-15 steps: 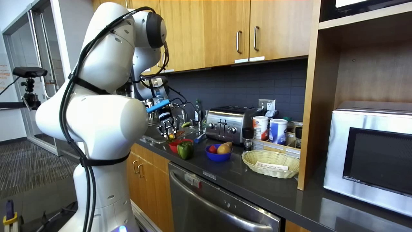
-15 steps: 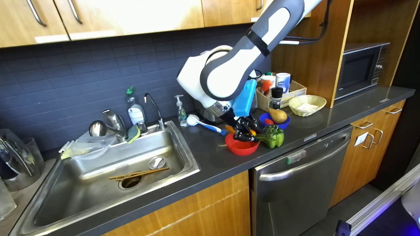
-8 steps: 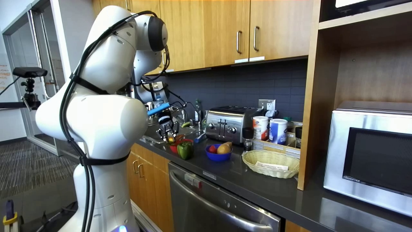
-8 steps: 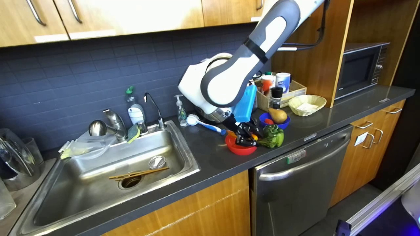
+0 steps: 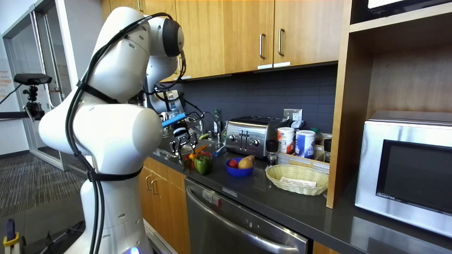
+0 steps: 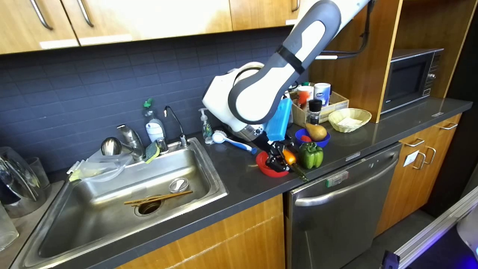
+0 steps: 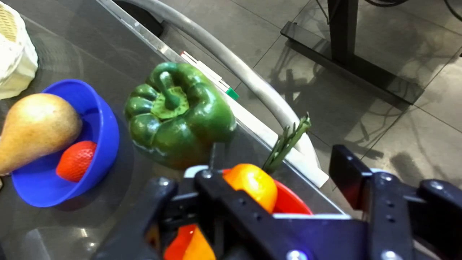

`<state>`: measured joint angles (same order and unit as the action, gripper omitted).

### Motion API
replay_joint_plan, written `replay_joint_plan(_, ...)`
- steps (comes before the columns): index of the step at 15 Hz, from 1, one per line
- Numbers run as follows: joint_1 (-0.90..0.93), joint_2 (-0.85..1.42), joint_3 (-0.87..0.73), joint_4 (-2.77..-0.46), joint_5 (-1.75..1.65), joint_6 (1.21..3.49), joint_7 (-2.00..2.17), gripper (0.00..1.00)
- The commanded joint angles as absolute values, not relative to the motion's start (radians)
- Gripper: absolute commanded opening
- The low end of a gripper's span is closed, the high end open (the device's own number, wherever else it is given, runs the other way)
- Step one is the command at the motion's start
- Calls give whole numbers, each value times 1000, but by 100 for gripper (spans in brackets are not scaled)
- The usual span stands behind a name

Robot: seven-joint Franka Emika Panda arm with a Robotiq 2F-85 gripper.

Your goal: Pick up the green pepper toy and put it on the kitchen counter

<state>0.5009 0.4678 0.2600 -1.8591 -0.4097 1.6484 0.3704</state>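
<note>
The green pepper toy sits on the counter by its near edge; a bump from the far side could tip it off. My hand, jaws apart, hangs over the red bowl to the left; closing here, I might pinch the orange toy instead.

A kitchen: the counter holds a sink, toaster and microwave, cupboards above it, dishwasher below.
</note>
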Motion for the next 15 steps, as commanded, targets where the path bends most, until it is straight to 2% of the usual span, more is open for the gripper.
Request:
replay_joint_plan(1, 514, 462, 257, -1855, -419, 1643, 379, 100)
replay_joint_plan(7, 521, 438, 262, -1865, -419, 1640, 385, 100)
replay_joint_plan(15, 511, 288, 296, -1939, -400, 1679, 404, 100)
